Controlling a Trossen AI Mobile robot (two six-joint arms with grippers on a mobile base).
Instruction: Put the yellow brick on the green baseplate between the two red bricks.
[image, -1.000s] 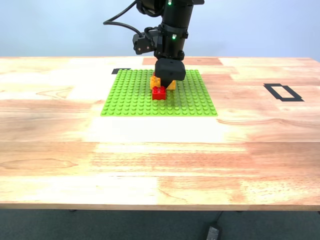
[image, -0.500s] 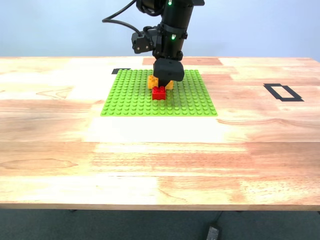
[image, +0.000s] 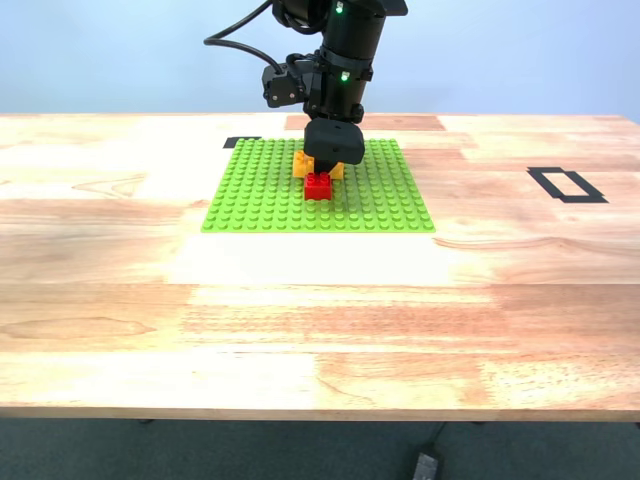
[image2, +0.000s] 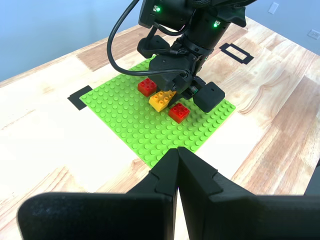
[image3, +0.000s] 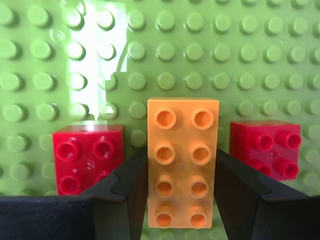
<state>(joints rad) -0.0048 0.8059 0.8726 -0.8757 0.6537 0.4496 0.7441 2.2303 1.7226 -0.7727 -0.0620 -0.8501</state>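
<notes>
My second gripper (image3: 182, 200) is clamped on the yellow brick (image3: 183, 167), one finger (image3: 127, 192) on each long side; fingers contact the brick faces w/ no visible gap. Brick studs face the second wrist cam, two columns by four rows.

Position: yellow brick sits over the green plate (image3: 250, 50), between the two red bricks. First red brick (image3: 87, 157) lies on one side, second red brick (image3: 265, 147) on the other; both rest studs-up on the plate. Gaps of bare green studs show between yellow brick and each red brick, so no contact w/ either. Whether the yellow brick is fully seated on the plate studs: cannot tell.

Exterior view: the arm comes down from the top centre onto the plate (image: 260, 190). Gripper head (image: 335, 150) covers most of the yellow brick (image: 300, 165); one red brick (image: 319, 186) is visible just in front of it. Other red brick hidden behind the arm. Plate lies flat on the wooden table (image: 320, 320). Black tape rectangle (image: 566, 184) on the table toward the exterior view's right, well apart from the plate.

First wrist view: my first gripper (image2: 177, 175) is held away from the plate, jaws pressed together, nothing between them. Same view shows yellow brick (image2: 161, 100) tilted between both red bricks (image2: 147, 86) (image2: 179, 112) under the other arm.
</notes>
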